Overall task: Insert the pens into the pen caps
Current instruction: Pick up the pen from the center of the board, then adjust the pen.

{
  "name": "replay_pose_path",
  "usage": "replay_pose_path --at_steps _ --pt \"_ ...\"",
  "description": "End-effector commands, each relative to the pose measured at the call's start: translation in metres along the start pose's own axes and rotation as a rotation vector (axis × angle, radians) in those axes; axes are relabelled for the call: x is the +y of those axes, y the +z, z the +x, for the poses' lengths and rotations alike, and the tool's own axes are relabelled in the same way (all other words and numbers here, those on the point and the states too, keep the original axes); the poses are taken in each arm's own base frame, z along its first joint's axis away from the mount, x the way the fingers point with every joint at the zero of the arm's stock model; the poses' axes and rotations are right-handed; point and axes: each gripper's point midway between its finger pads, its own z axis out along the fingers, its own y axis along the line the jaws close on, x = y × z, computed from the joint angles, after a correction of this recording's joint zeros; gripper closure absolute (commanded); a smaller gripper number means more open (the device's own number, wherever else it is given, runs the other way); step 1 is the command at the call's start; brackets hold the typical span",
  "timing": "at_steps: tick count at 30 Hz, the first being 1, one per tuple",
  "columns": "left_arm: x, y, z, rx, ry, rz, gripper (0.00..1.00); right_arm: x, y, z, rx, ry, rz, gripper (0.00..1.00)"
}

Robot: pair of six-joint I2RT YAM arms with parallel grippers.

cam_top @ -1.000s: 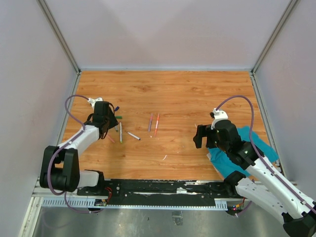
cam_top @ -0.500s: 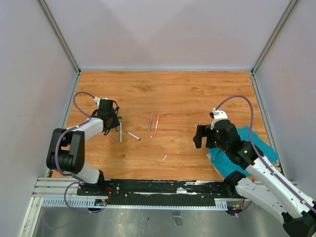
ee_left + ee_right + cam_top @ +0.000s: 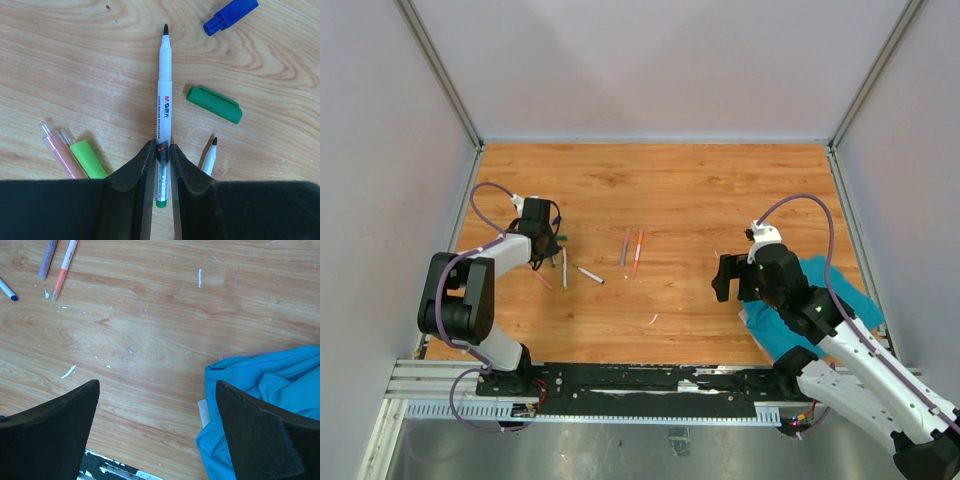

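The green-ended pen (image 3: 164, 95) lies flat on the worktop (image 3: 75, 60), its barrel pinched near the tail by the left claw (image 3: 162, 148), jaws narrow against both sides; the right claw (image 3: 156, 390) hangs wide open, empty, well apart. I judge this the pickup: the next move calls for lifting it and lining its tip with the green cap (image 3: 214, 104) nearby

"M&G" — on pen (image 3: 164, 100) barrel

A robot lab test cell: a wooden table (image 3: 720, 190) boxed in by plain pale walls (image 3: 650, 60) on metal posts (image 3: 438, 70), with a left arm (image 3: 490, 262) and right arm (image 3: 840, 335) bolted to a black rail (image 3: 650, 380).
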Motion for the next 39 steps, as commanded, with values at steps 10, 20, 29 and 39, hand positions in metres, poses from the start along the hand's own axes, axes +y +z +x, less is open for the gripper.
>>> replay_pose_path --at_steps 10,20,29,39 --pt "0.000 -0.025 -0.021 -0.087 -0.005 0.037 0.92 -0.007 -0.004 -0.001 -0.012 -0.001 0.024 0.01" --pt "-0.071 -0.134 -0.047 -0.331 0.086 0.365 1.00 -0.009 -0.017 -0.025 -0.171 0.078 0.021 0.01" --pt "-0.158 -0.239 0.010 -0.393 0.225 0.919 1.00 0.030 -0.026 -0.057 -0.307 0.134 -0.194 0.00" --pt "-0.209 -0.290 0.069 -0.309 0.264 1.213 0.99 0.107 -0.025 -0.077 -0.307 0.281 -0.530 0.23"
